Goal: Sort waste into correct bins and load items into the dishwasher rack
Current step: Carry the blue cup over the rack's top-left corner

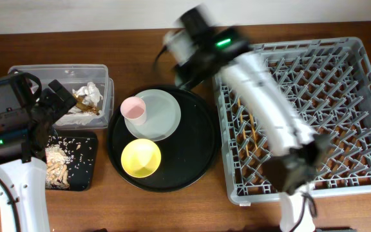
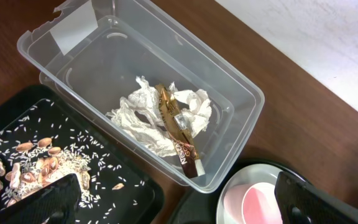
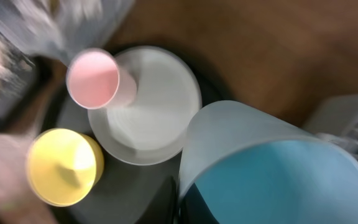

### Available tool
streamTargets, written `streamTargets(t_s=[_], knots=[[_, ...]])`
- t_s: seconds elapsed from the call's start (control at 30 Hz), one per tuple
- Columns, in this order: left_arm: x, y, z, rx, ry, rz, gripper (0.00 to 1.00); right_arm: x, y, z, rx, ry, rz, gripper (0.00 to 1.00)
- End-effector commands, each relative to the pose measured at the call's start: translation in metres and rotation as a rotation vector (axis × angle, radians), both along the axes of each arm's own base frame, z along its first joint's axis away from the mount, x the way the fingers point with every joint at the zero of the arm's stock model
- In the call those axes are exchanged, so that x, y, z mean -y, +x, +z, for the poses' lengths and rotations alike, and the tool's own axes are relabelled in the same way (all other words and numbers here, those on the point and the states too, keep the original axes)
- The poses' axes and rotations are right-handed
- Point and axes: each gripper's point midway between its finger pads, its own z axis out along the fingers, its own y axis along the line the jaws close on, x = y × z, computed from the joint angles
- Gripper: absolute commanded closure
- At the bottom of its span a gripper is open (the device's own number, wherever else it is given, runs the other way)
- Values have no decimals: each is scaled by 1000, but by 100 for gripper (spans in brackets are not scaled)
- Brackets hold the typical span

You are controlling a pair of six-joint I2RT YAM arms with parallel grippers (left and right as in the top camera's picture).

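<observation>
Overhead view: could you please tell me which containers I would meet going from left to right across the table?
Clear plastic box → large round black tray → grey dishwasher rack. The shallow black tray lies within the box's span, so I leave it out.

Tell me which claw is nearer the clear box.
Left. The left claw hangs open over an edge of the clear box; the right claw, holding the blue cup, is apart, above the round tray.
</observation>
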Motion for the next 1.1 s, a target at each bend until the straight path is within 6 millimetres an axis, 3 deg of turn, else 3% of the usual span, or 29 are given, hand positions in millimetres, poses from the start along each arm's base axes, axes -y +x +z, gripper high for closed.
streamTargets(t_s=[0.0,0.23,0.33,0.53,1.07], knots=[[-1,0,6,19,-2,2,1,36,2,27,-120,315,52,96],[-1,0,6,19,-2,2,1,101,12,32,-178,844,146,96],[-1,0,6,19,-2,2,1,109,12,18,-172,917,153,96],[-1,0,6,19,-2,2,1,108,17,-29,-148,922,166,96],[-1,0,6,19,-2,2,1,115,40,-110,-201,815,55,96]])
